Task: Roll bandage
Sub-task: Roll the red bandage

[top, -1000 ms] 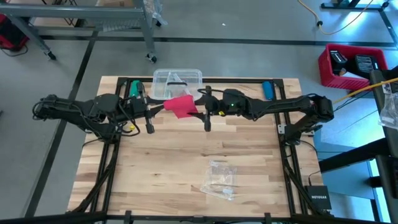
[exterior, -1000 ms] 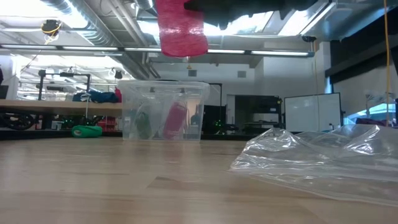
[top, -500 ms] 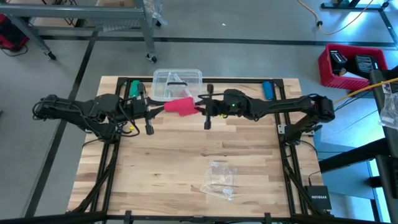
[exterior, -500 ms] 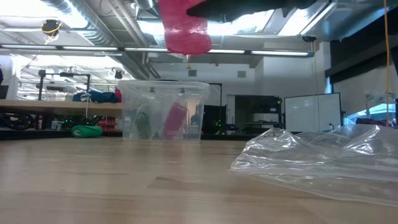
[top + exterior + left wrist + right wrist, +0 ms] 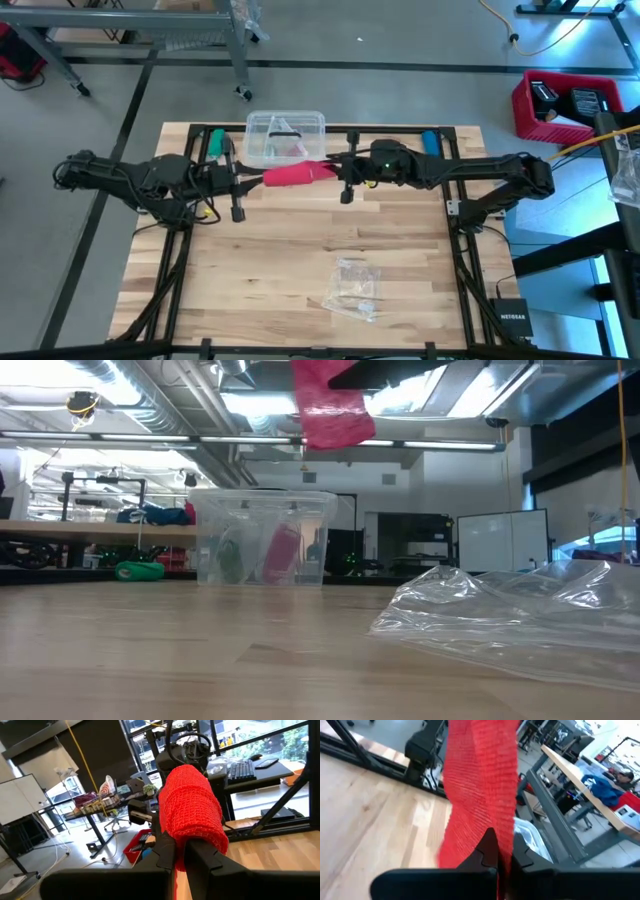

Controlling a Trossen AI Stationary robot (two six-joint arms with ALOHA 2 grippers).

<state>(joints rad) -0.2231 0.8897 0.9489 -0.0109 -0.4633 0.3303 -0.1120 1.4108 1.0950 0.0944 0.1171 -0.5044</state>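
The bandage [image 5: 297, 174] hangs in the air above the far half of the bench [image 5: 300, 270], stretched between the two grippers and touching nothing below. The left gripper [image 5: 252, 178] has its fingers [image 5: 200, 857] pressed together on the rolled end; from the left wrist view the red cloth sits as a thick wound bundle just beyond those fingertips. The right gripper [image 5: 338, 168] is at the other end, and its fingers [image 5: 487, 851] are now clamped on the loose flat strip, which runs away from them toward the left arm.

A second ago the right fingers stood partly spread near a wider, slack flap of cloth; they have since snapped closed on it and the right arm has drawn away from the left, so the flap has pulled out into a narrow, fairly taut band. In the low view the red cloth has slid sideways under the dark arms. The left grip has not changed.

This reads as a re-grip of the free tail: with tension restored between the two pinches, the next wrap onto the roll can likely go on snugly. Rolling looks under way but unfinished, since a length of strip remains unwound.

The clear plastic box [image 5: 285, 135] stands behind the fingers, and the plastic wrapper [image 5: 352, 288] lies well apart on the near side.
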